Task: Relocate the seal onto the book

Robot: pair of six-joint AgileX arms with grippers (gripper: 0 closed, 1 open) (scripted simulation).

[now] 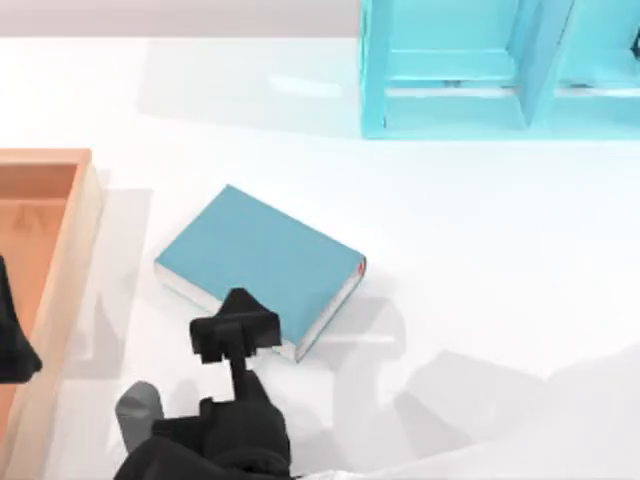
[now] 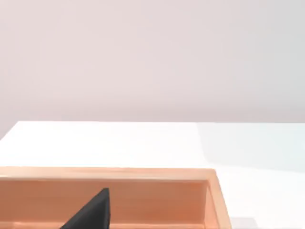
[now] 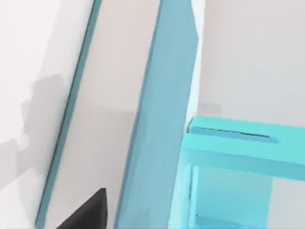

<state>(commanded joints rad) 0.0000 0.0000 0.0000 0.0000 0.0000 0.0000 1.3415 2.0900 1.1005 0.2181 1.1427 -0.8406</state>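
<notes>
The teal-blue book (image 1: 260, 255) lies flat and turned at an angle, left of the table's middle, with white page edges and a small red mark at its right corner. My right gripper (image 1: 235, 335) reaches in from the front edge and hovers at the book's near edge. The right wrist view looks closely along the book (image 3: 162, 119), showing its pale pages between teal covers. The seal is hidden. My left gripper (image 1: 12, 345) stays parked at the far left over the wooden tray.
A wooden tray (image 1: 60, 260) runs along the left edge and also shows in the left wrist view (image 2: 109, 172). A light-blue shelf unit (image 1: 480, 70) stands at the back right, seen beyond the book as the shelf (image 3: 238, 143).
</notes>
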